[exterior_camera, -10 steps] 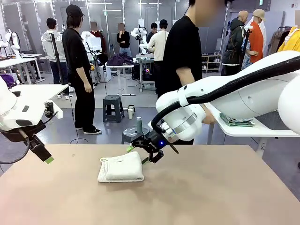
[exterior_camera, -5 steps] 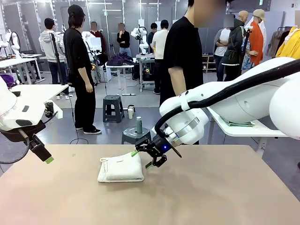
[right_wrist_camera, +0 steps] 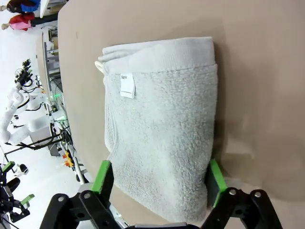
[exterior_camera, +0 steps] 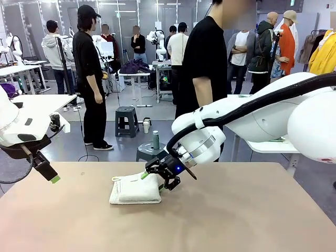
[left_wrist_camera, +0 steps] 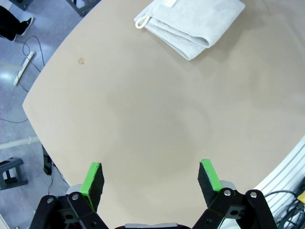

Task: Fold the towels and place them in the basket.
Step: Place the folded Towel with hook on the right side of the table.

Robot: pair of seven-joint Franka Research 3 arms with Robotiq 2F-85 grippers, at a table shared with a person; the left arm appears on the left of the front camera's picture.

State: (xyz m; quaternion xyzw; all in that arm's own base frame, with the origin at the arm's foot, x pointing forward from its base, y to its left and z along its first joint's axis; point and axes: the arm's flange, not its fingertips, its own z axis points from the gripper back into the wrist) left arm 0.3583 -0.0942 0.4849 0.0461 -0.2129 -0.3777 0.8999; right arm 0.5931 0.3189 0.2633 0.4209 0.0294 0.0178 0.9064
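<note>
towel [right_wrist_camera: 162, 129]: nubby cream terry cloth; table [left_wrist_camera: 143, 124]: smooth matt tan; arm shell [exterior_camera: 262, 118]: glossy white

Robotics lab in an open hall: a tan table [exterior_camera: 236, 220] up front, white work tables [exterior_camera: 44, 101] behind on a grey floor [exterior_camera: 131, 111], people [exterior_camera: 86, 68] standing about in groups, a plastic stool [exterior_camera: 126, 119], a purple clothes heap [exterior_camera: 135, 66] on 1 table, strip lights [exterior_camera: 113, 4] overhead.
</note>
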